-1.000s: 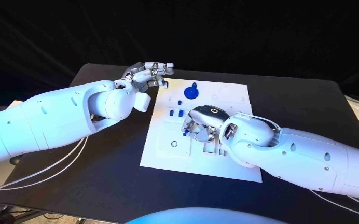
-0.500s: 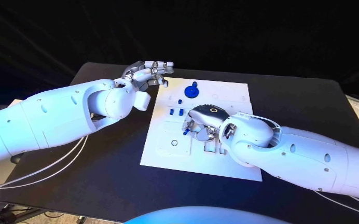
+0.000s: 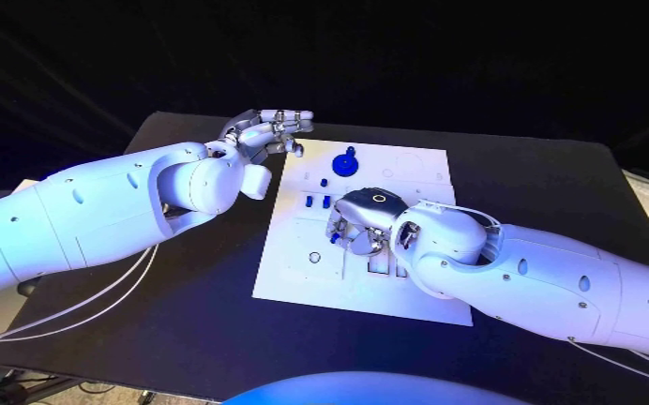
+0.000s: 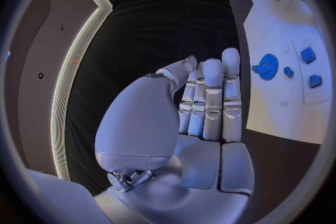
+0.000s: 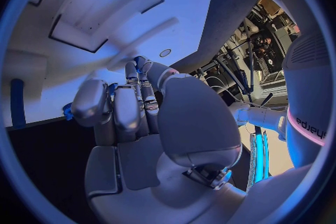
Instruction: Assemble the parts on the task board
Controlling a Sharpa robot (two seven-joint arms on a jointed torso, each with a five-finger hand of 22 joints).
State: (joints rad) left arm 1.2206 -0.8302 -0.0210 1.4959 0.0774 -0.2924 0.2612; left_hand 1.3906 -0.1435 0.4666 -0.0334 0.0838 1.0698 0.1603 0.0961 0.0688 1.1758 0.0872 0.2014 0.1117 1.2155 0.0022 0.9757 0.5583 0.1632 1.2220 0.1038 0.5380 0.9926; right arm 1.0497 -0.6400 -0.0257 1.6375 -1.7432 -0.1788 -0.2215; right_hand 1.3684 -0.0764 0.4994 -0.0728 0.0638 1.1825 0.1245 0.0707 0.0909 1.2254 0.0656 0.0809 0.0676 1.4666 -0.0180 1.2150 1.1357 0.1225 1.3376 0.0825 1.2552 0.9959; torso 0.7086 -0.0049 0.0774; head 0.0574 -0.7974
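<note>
Head view: the right robot hand [image 3: 358,227] is held above the middle of the task board [image 3: 419,166], fingers curled around a small blue part [image 5: 68,110]; left robot hand [image 3: 266,131] is hovering beside the board, empty, fingers straight and together.

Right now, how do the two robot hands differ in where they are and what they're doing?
The left robot hand hovers off the board's far left corner, over the black table, fingers straight, holding nothing. The right robot hand is held above the board's middle, fingers curled around a small blue part. Both are silver, on white arms.
</note>
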